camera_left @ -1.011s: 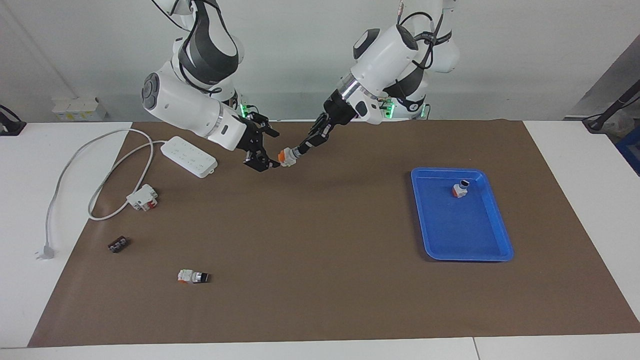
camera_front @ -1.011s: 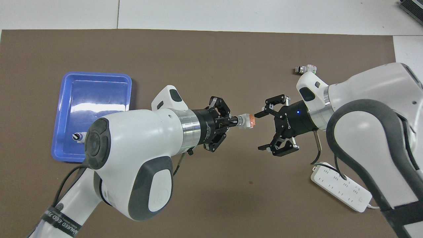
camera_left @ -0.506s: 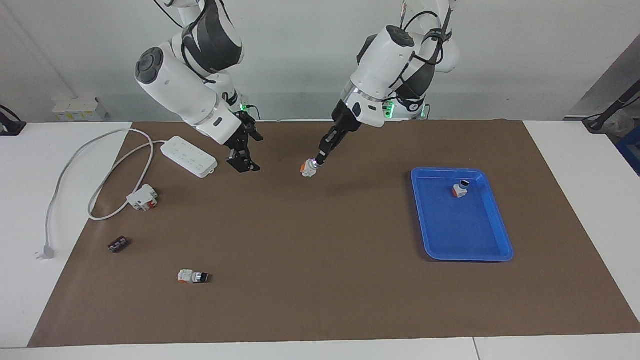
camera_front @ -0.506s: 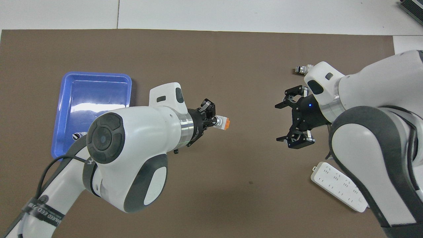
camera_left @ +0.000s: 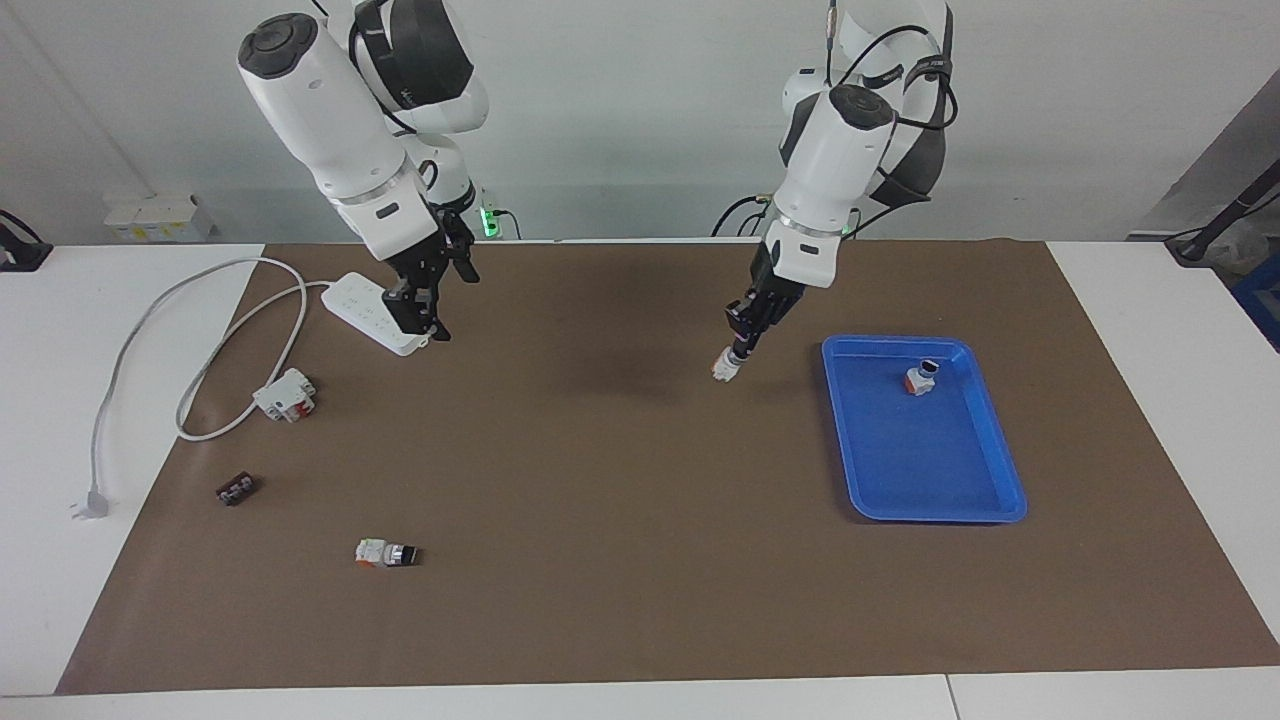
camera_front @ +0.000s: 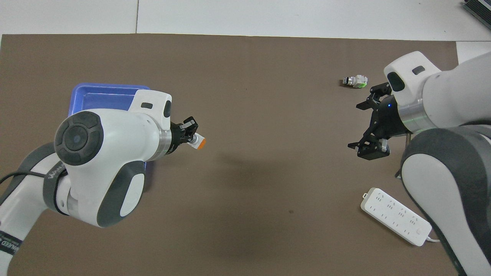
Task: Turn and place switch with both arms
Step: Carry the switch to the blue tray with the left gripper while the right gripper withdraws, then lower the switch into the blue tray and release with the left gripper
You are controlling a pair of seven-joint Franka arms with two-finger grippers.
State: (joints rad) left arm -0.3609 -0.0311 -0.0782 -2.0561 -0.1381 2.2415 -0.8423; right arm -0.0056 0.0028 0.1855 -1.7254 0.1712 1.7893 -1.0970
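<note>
My left gripper (camera_left: 737,350) is shut on the black knob end of the switch (camera_left: 723,367). It holds the switch in the air with the orange-and-white block pointing down, over the brown mat beside the blue tray (camera_left: 930,505). In the overhead view the left gripper (camera_front: 190,134) and the switch (camera_front: 198,142) show just off the tray's (camera_front: 103,92) edge. My right gripper (camera_left: 421,322) is open and empty over the brown mat, clear of the white power strip (camera_left: 358,297); it also shows in the overhead view (camera_front: 361,126).
A red-based switch (camera_left: 919,380) stands in the tray. A mostly white near-twin switch (camera_left: 387,553) (camera_front: 355,81) lies far from the robots. A white breaker (camera_left: 285,394), a black block (camera_left: 236,489) and the strip's cable (camera_left: 150,330) lie toward the right arm's end.
The grippers have drawn apart. My left gripper has carried the switch toward the tray and turned its block downward. My right gripper, open, has pulled back over the brown mat, clear of the power strip.
</note>
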